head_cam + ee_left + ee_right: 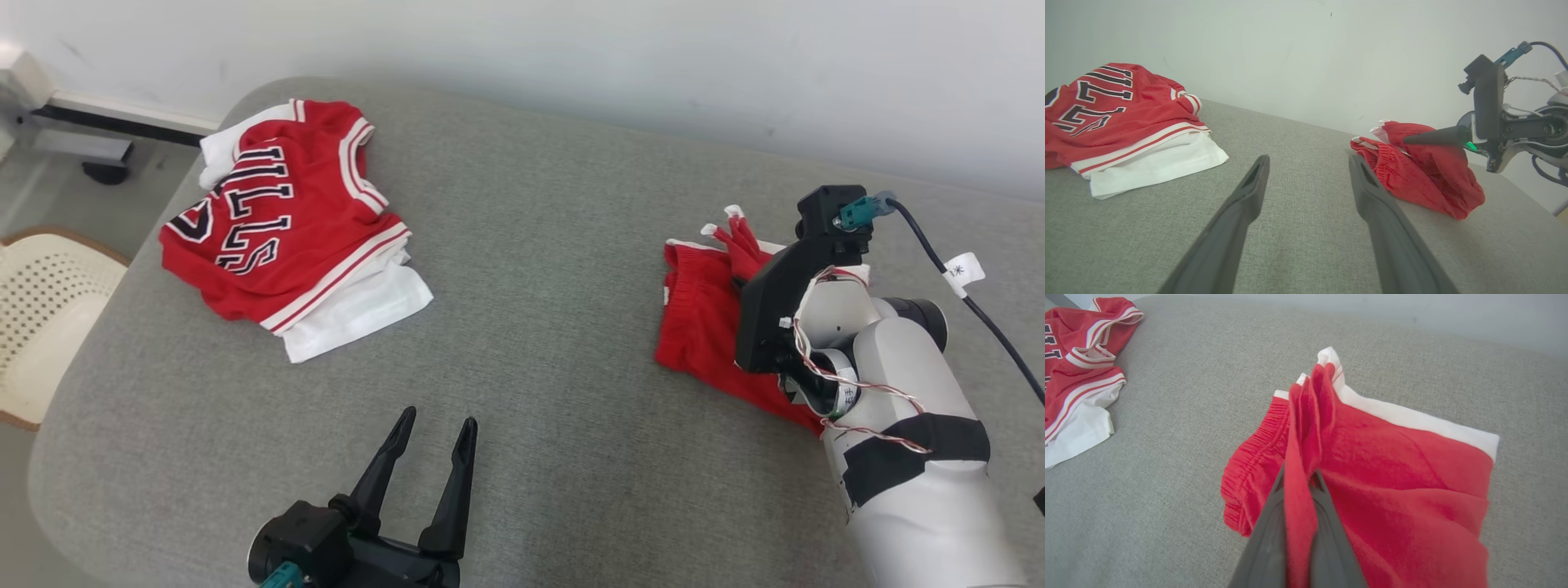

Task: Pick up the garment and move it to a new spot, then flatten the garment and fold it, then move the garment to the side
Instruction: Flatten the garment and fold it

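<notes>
Shorts [698,310] | fold pinched in right gripper [1300,477], by cushion's [555,327] right edge | left gripper [437,418] wide, empty, farther off

White forearm [931,531], long dark jaws

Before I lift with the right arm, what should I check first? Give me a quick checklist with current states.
1. Right gripper shut on the red shorts: ok, a fold is pinched between its jaws.
2. How many layers are caught: cannot tell.
3. Shorts lifted off the gray cushion: not ok, most of the fabric lies on it.
4. Left gripper open and holding nothing: ok, it is over bare cushion.
5. Jersey apart from the shorts: ok, not touching.
</notes>
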`<state>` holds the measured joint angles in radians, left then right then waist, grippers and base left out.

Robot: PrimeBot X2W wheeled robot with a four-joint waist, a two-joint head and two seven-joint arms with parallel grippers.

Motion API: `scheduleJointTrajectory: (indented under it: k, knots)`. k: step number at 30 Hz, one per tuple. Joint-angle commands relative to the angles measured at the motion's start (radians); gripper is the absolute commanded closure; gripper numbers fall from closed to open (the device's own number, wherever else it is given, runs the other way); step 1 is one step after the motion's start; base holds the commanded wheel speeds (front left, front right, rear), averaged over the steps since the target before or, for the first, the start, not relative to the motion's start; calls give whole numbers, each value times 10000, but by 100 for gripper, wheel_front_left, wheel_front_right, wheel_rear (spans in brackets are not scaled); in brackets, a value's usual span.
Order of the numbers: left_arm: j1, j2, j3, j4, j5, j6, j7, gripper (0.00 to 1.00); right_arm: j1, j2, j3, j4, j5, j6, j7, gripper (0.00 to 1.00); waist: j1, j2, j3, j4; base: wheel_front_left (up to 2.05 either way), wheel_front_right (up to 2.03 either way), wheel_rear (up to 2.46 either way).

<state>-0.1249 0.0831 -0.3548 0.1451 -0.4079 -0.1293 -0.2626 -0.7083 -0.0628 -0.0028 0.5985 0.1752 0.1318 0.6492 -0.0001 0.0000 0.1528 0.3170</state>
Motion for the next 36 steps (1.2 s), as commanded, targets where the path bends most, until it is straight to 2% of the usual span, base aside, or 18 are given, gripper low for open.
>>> scheduleJointTrajectory:
  k: [1, 4, 5, 6, 7, 11, 15, 19, 27, 30, 32, 33, 34, 36]
  knots:
    - [31, -28, -10, 14, -37, -8, -33, 0, -156, 45, -70, 119, -122, -20, -115, 100, 1, 0, 42, 187, 0, 0, 0]
    - [47, -40, -55, 38, -41, -8, -33, 0, -275, 100, -199, 540, -318, -20, -343, 100, 1, 0, 48, 313, 0, 0, 0]
    - [47, -41, -65, 49, -36, -8, -33, 0, -325, 111, -152, 629, -309, -20, -446, 93, 1, 0, 45, 344, 0, 0, 0]
    - [52, -42, -71, 60, -38, -8, -33, 0, -373, 120, -113, 716, -239, -20, -571, 31, 1, 0, 38, 367, 0, 0, 0]
    - [60, -41, -70, 68, -39, -8, -33, 0, -404, 124, -126, 832, -90, -20, -645, 0, 1, 0, 25, 381, 0, 0, 0]
    - [161, -25, 8, 112, -33, -8, -33, 0, -655, 123, 46, 904, 643, -20, -1116, 0, 1, 0, -100, 326, 0, 0, 0]
    - [261, 36, 63, 118, 5, -8, -33, 0, -907, 124, -121, 723, 906, -20, -1662, 0, 1, 0, -280, 125, 0, 0, 0]
    - [308, 81, 89, 87, 26, -8, -34, 0, -919, 99, -294, 436, 749, -20, -1843, 0, 1, 0, -436, -49, 0, 0, 0]
    - [451, 68, 127, 13, 25, 5, -34, 0, 582, -775, -590, -292, -147, -20, -1585, 0, 1, 0, -588, -355, 0, 0, 0]
    - [388, 28, 109, -23, 4, 4, -34, 0, 1014, -652, -514, -379, -313, -20, -1532, 0, 1, 0, -451, -370, 0, 0, 0]
    - [298, 6, 83, -32, -5, 3, -34, 0, 1141, -531, -362, -400, -468, -20, -1602, 55, 1, 0, -351, -339, 0, 0, 0]
    - [244, -14, 68, -33, -11, 2, -34, 0, 1170, -471, -294, -394, -555, -20, -1670, 88, 1, 0, -306, -313, 0, 0, 0]
    - [200, -33, 40, -25, -22, 1, -34, 0, 1194, -420, -190, -359, -651, -20, -1686, 100, 1, 0, -253, -268, 0, 0, 0]
    - [169, -51, 10, 11, -47, 0, -34, 0, 1188, -302, 20, -192, -803, -20, -1744, 100, 1, 0, -176, -158, 0, 0, 0]
